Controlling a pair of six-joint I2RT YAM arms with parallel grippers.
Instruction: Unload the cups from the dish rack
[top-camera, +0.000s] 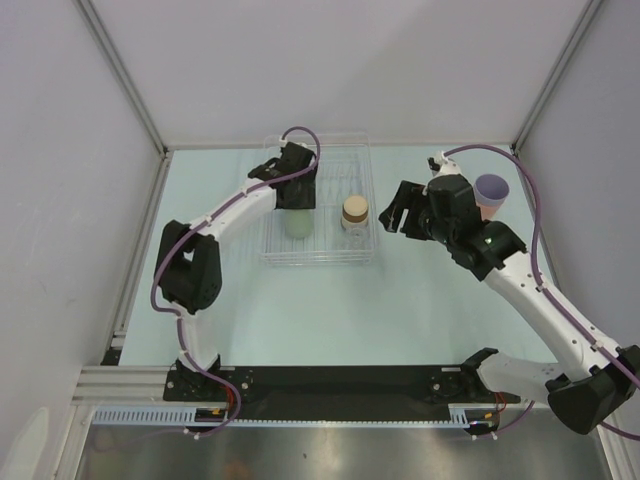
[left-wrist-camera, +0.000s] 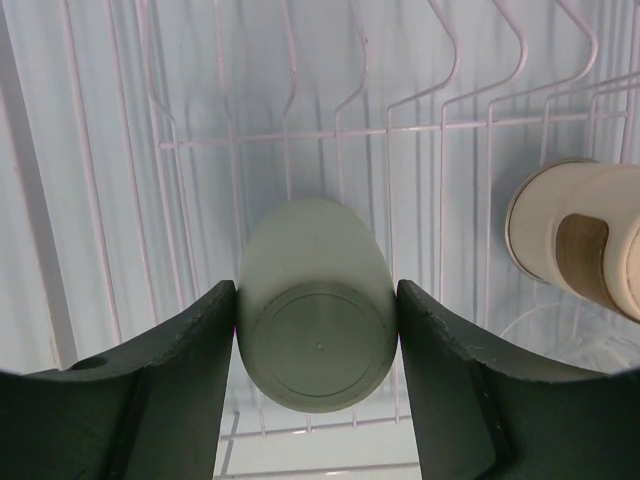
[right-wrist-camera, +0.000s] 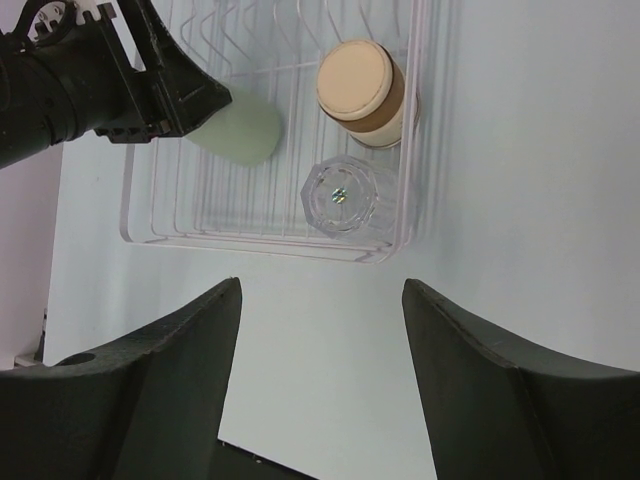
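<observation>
Overhead view: a pale blue-green table (top-camera: 300, 320) with two arms reaching in from your 6 o'clock edge. The clear, ribbed dish rack (top-camera: 318, 262) sits just past the table's centre, toward 12 o'clock.

Your left arm reaches into the rack's 9 o'clock half. There the left gripper (left-wrist-camera: 316, 295) is clamped on the pale green cup (left-wrist-camera: 318, 345). In the left wrist view its dark fingers (left-wrist-camera: 190, 380) press one on each side of the cup. The cup is upside down with its round base facing the camera.

At the rack's 3 o'clock side is the cork-topped cup (top-camera: 355, 211), which has a cream top and a brown band. Just at its 6 o'clock is a clear faceted cup (right-wrist-camera: 343, 197); whether the two touch you cannot tell.

Your right arm crosses in from 4 o'clock. The right gripper (right-wrist-camera: 320, 290) hangs over bare table near the rack's 3 o'clock wall, its jaws spread wide with nothing between them.

Outside the rack, at 3 o'clock on the table and beyond the right wrist, the lavender cup (top-camera: 492, 186) stands mouth up. The salmon-pink cup (top-camera: 487, 209) touches it on its 6 o'clock side; whether one sits inside the other is unclear
</observation>
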